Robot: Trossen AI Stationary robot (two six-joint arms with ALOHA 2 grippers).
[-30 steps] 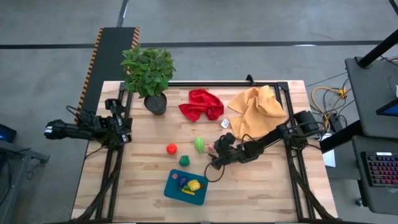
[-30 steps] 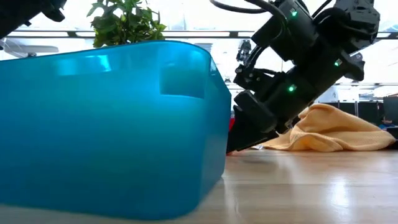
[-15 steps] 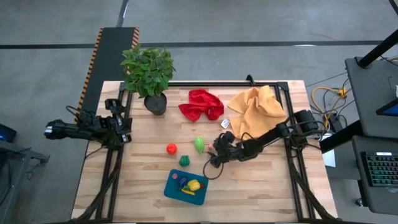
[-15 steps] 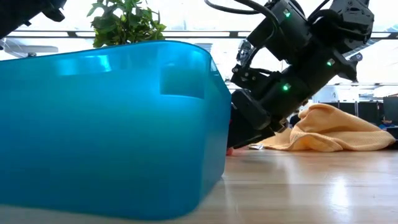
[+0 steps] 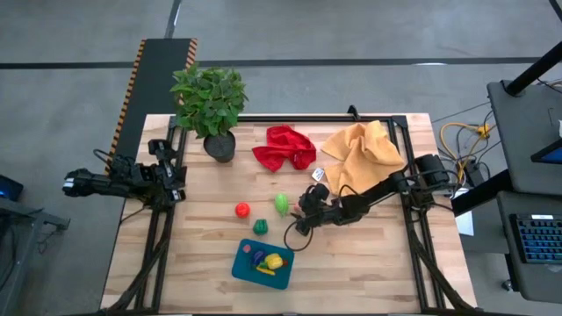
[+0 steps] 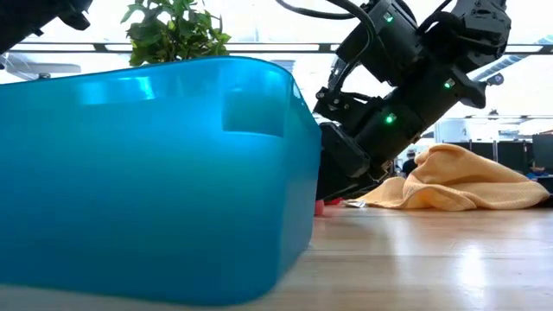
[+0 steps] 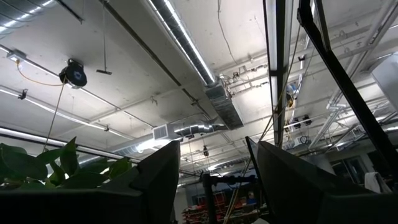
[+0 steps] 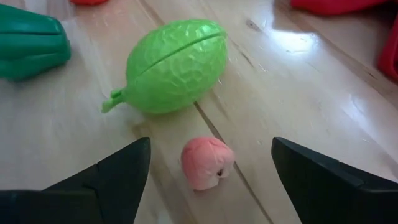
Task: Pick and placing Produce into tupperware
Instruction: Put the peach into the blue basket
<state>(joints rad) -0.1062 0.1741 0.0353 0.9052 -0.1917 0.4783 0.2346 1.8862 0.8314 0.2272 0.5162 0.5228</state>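
The teal tupperware sits near the table's near edge with purple, yellow and red pieces inside; it fills the low view. On the wood lie a red piece, a dark green piece, a light green piece and a small pink piece. My right gripper is low over the table, open, its fingers standing either side of the pink piece without touching it. My left gripper is open at the table's left edge, pointing upward.
A potted plant stands at the far left. A red cloth and a yellow cloth lie along the far side. Bare wood spreads right of the tupperware.
My right gripper has moved a little toward the table's left and far side, closing in on the pink piece beside the light green one. Nothing else has moved.
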